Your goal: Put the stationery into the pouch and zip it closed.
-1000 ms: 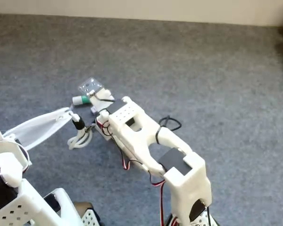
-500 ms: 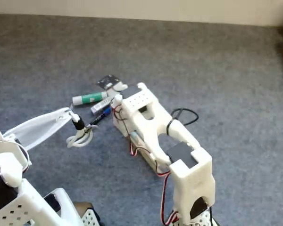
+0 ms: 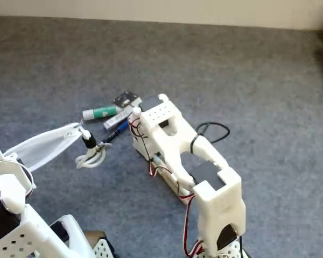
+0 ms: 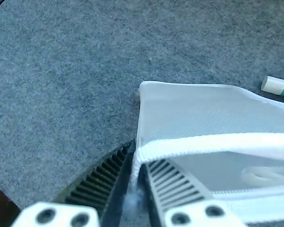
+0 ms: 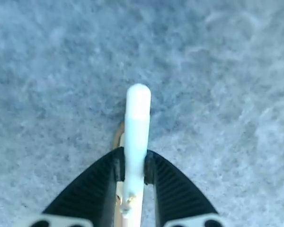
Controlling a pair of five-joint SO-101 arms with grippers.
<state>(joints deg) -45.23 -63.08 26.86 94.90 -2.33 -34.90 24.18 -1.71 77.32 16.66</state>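
Now the right gripper (image 5: 132,158) has shifted a little and closed on an item — its fingers pinch a white pen (image 5: 137,109) — while the left gripper (image 4: 138,165), clamped on the rim, holds it open, so insertion looks next.

- right pincer (image 5: 134,163) clamps a white stick (image 5: 137,113). Stick's lower end runs off the frame edge, so the kind of item is unclear.
- tan scrap (image 5: 117,137) behind that stick: mostly covered by stick and jaw.
- high view: right arm (image 3: 172,145) covers its own pincer tips.
- pouch (image 3: 40,148): near end hidden behind the left arm (image 3: 8,188). Left wrist view cuts it at the frame edge.
- pale shape (image 4: 262,176) inside the pouch: blurred through the mesh, can't identify.
- glue stick (image 4: 277,85): cut off just past the cap.
- dark card (image 3: 125,99): too small to identify.
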